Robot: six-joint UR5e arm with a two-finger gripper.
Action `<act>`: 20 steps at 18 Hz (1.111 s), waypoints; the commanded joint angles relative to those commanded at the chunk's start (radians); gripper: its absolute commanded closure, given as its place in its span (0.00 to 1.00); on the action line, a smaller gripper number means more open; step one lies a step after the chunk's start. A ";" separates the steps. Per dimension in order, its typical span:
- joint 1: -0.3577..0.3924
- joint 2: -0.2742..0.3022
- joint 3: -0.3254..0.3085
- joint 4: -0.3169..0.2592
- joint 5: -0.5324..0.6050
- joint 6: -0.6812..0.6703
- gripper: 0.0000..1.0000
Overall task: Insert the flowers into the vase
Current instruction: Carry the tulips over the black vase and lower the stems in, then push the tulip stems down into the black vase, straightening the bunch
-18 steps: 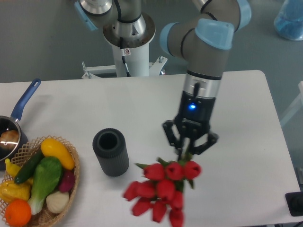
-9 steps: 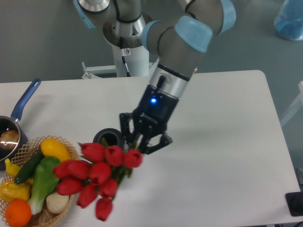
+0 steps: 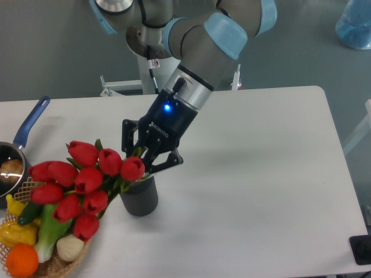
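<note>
A blue-handled pan (image 3: 20,145) sits left of the vase (image 3: 139,196) at the edge of the white desk (image 3: 272,174), above a wicker basket (image 3: 58,263) of vegetables. The red tulips, the flowers (image 3: 81,182), lean out over that basket, their stems running right to the mouth of the dark ribbed vase, which stands upright on the desk. Just above the vase, the robot's black hand (image 3: 144,157) is clenched on the flowers' stems. Behind the vase, the arm's white pedestal (image 3: 159,63) rises before a grey floor; far right, a blue object (image 3: 355,23) shows.
</note>
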 joint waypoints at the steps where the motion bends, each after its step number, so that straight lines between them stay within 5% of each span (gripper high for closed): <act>1: 0.000 0.002 -0.008 0.000 -0.022 0.002 0.78; 16: 0.006 -0.003 -0.090 0.002 -0.121 0.080 0.79; 20: 0.037 -0.015 -0.124 0.002 -0.244 0.190 0.79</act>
